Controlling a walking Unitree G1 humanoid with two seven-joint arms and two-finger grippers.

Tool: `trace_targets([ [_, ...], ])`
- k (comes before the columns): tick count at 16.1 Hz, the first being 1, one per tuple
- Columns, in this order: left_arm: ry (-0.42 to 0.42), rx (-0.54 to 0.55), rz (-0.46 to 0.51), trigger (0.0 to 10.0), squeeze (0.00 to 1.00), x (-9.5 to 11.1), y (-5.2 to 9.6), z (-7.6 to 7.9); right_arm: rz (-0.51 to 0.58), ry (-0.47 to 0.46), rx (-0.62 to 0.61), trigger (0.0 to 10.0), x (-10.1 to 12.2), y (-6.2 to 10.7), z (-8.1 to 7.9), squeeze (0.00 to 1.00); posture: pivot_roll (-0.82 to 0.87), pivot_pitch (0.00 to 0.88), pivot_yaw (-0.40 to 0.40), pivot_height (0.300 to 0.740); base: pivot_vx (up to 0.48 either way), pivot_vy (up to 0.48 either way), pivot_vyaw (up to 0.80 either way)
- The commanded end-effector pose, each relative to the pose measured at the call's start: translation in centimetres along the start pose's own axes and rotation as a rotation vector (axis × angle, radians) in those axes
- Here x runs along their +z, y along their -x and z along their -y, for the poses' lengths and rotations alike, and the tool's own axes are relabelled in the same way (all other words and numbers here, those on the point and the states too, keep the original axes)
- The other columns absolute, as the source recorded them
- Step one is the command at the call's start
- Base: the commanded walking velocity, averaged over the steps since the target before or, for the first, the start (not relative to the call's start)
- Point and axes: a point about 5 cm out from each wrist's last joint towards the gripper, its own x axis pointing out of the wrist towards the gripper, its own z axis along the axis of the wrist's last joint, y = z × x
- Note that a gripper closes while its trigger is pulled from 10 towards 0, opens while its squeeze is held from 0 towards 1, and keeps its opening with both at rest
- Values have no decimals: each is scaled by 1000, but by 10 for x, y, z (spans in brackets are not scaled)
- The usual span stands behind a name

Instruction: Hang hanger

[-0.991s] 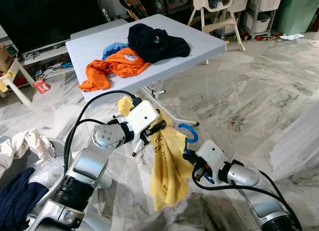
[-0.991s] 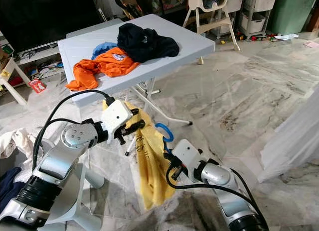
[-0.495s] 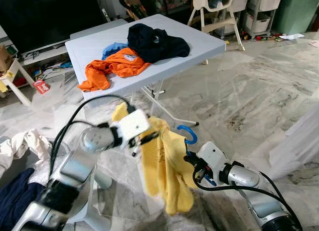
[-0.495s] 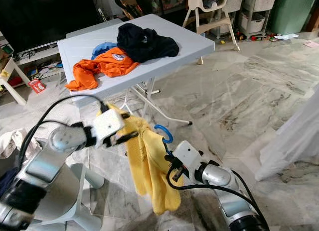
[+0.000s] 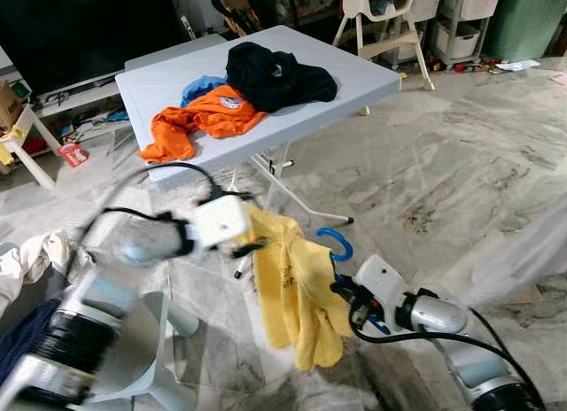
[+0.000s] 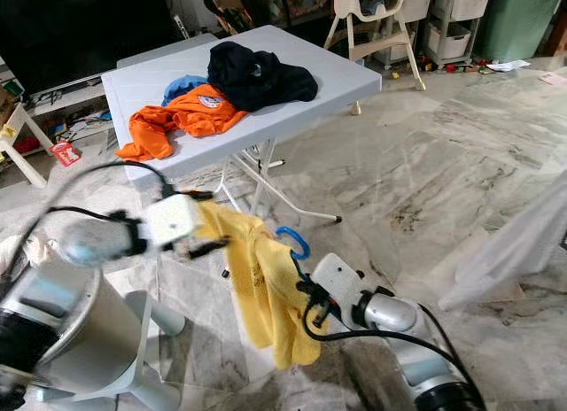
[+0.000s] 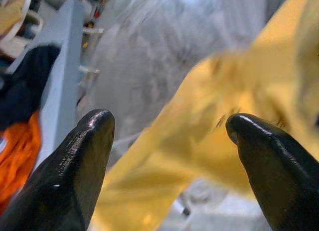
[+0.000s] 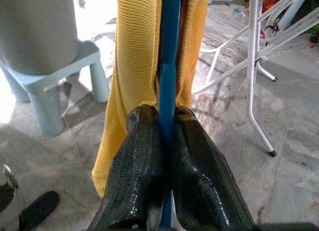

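Note:
A yellow garment hangs on a blue hanger whose hook sticks up beside it. My right gripper is shut on the hanger's blue bar, low in front of me and to the right. The cloth drapes down on both sides of that bar. My left gripper is blurred at the garment's upper left corner. In the left wrist view its fingers stand wide apart, open, with yellow cloth beyond them.
A white folding table stands ahead with an orange shirt, a blue one and a dark one; its metal legs are close by. A pale stool is at my left. Clothes lie in a grey tub at the left.
My left arm has swung left and is motion-blurred; the garment's top has been drawn leftward and its hem swings. The right gripper has kept its hold on the hanger, nearly still.

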Motion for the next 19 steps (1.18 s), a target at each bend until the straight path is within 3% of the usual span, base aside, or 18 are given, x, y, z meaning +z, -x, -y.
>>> trace_targets([
  [1, -21, -16, -42, 10000, 1000, -12, 7, 1, 51, 29, 37, 0, 10, -1, -2, 0, -141, 10, 135, 740, 0, 0, 0],
  [5, -42, -47, -59, 10000, 1000, -22, 11, 8, 27, 40, 87, 0, 5, 7, -1, 0, -142, 11, 136, 740, 0, 0, 0],
  [9, -73, -134, -36, 10000, 1000, -34, 4, 30, 1, 76, 195, 0, 5, 15, -3, 0, -146, 15, 134, 740, 0, 0, 0],
  [16, -72, -226, -10, 10000, 1000, -41, -8, 48, 0, 99, 311, 0, 10, 23, -9, 0, -154, 23, 130, 740, 0, 0, 0],
  [17, -55, -251, -10, 4157, 0, -43, -8, 50, 0, 98, 331, 0, 10, 25, -11, 0, -156, 22, 131, 740, 0, 0, 0],
  [18, -45, -265, -8, 4157, 0, -44, -9, 52, -1, 99, 344, 0, 10, 26, -12, 0, -156, 23, 131, 740, 0, 0, 0],
  [19, -44, -274, -9, 1765, 0, -45, -9, 52, 0, 97, 361, 0, 10, 27, -13, 0, -159, 22, 132, 740, 0, 0, 0],
])
